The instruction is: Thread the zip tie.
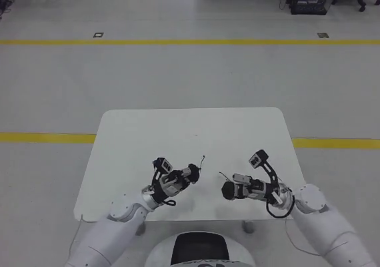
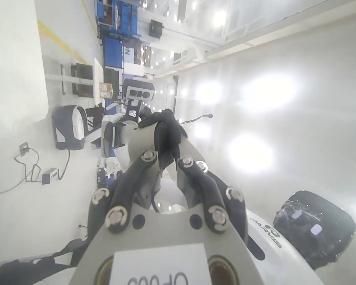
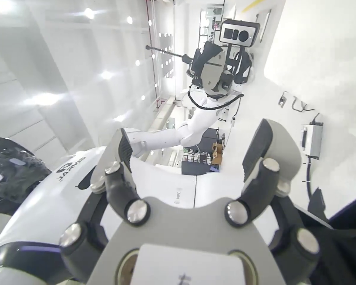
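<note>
My left gripper (image 1: 194,173) (image 2: 166,126) hangs high above the white table (image 1: 190,130) near its front edge, shut on a thin black zip tie (image 1: 202,162) (image 2: 197,118). The tie's free end sticks out past the fingertips, with a small head at its tip. In the right wrist view that same gripper (image 3: 193,60) shows farther off, the zip tie (image 3: 166,52) pointing away from it. My right gripper (image 1: 231,186) (image 3: 192,146) faces it a short way to the right, open, with nothing between its fingers (image 3: 123,146).
The table's far half is bare white surface. A yellow line (image 1: 350,143) runs across the grey floor behind the table. A power adapter (image 3: 313,139) with cables lies on the floor beside the table.
</note>
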Motion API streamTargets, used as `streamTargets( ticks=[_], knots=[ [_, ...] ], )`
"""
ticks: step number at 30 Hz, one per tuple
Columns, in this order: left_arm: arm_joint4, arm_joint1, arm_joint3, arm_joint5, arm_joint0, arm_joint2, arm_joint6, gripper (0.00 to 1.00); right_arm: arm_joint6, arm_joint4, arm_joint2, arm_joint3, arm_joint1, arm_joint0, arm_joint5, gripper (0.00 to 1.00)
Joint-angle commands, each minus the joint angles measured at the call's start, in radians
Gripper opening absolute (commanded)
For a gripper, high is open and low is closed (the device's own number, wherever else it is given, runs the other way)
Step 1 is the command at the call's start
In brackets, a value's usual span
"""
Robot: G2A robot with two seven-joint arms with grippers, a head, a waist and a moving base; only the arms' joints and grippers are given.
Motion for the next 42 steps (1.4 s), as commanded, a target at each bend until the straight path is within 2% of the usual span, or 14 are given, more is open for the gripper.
streamTargets(
  ticks=[1,5,12,15,20,26,30,32,38,40,42],
  knots=[
    [-0.017,-0.006,0.011,-0.006,-0.012,0.022,-0.054,0.00,0.060,0.080,-0.025,0.043,-0.008,0.021,0.016,1.00],
    [-0.031,-0.021,0.030,-0.006,-0.029,0.034,-0.100,0.00,0.197,0.204,-0.068,0.140,-0.026,0.079,0.060,1.00],
    [-0.030,-0.024,0.033,-0.006,-0.032,0.031,-0.107,0.00,0.202,0.206,-0.070,0.148,-0.027,0.084,0.060,1.00],
    [-0.027,-0.026,0.022,-0.006,-0.032,0.042,-0.100,0.00,0.163,0.221,-0.076,0.131,-0.032,0.077,0.058,1.00],
    [-0.040,-0.031,0.006,-0.006,-0.025,0.028,-0.157,0.00,0.187,0.275,-0.095,0.149,-0.045,0.085,0.064,1.00],
    [-0.032,-0.048,0.003,-0.006,-0.009,-0.006,-0.199,0.00,0.243,0.325,-0.120,0.190,-0.062,0.115,0.069,1.00],
    [-0.036,-0.065,0.021,-0.006,-0.003,-0.009,-0.207,0.00,0.248,0.340,-0.140,0.199,-0.070,0.128,0.053,0.99],
    [-0.058,-0.075,0.037,-0.006,-0.005,0.001,-0.218,0.00,0.248,0.347,-0.149,0.209,-0.074,0.133,0.044,0.88],
    [-0.085,-0.097,0.077,-0.006,-0.021,0.017,-0.219,0.00,0.248,0.357,-0.173,0.240,-0.083,0.149,0.028,0.69],
    [-0.097,-0.103,0.088,-0.006,-0.024,0.020,-0.223,0.00,0.248,0.359,-0.180,0.248,-0.087,0.153,0.026,0.55],
    [-0.104,-0.108,0.099,-0.006,-0.027,0.019,-0.226,0.00,0.248,0.360,-0.184,0.253,-0.089,0.156,0.024,0.49]
  ],
)
